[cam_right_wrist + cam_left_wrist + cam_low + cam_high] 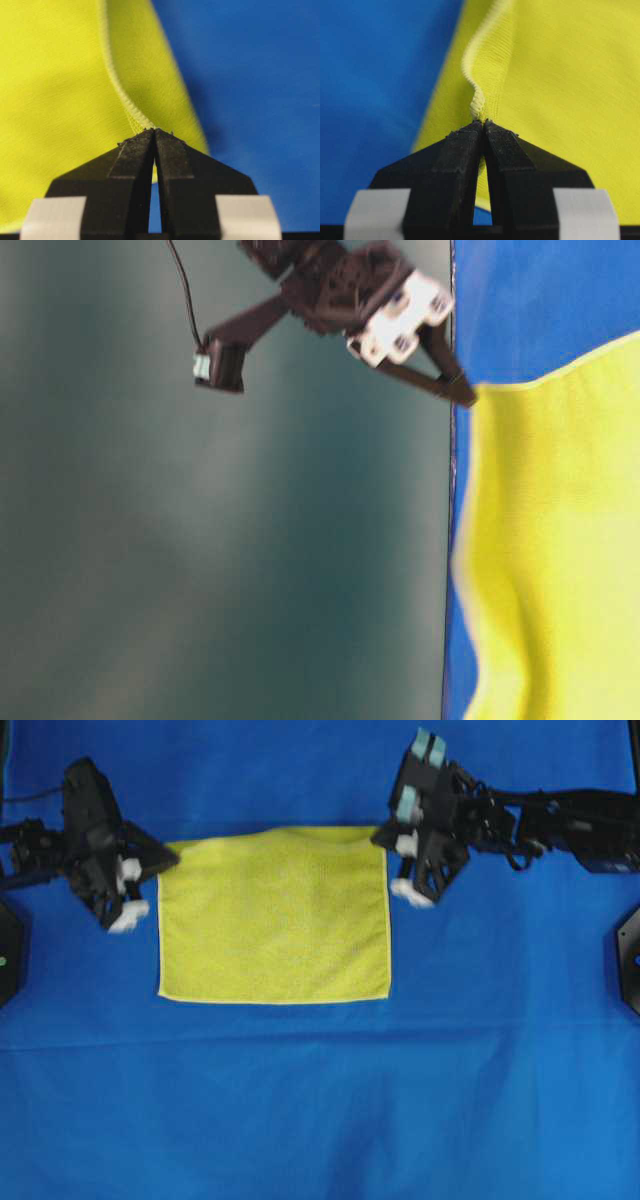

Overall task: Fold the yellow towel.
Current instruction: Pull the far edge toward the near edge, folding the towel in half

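Blue cloth surrounds the yellow towel, both end effectors pinching its far corners.

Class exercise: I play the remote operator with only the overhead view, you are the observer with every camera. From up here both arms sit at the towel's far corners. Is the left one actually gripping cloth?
Observer: Yes. The left wrist view shows the left gripper with jaws shut on the yellow towel at its hem.
Operator: And the right?
Observer: The right gripper is likewise pinched on the hem.
Operator: Is the cloth flat there?
Observer: No, a layer is raised, with more towel beneath.
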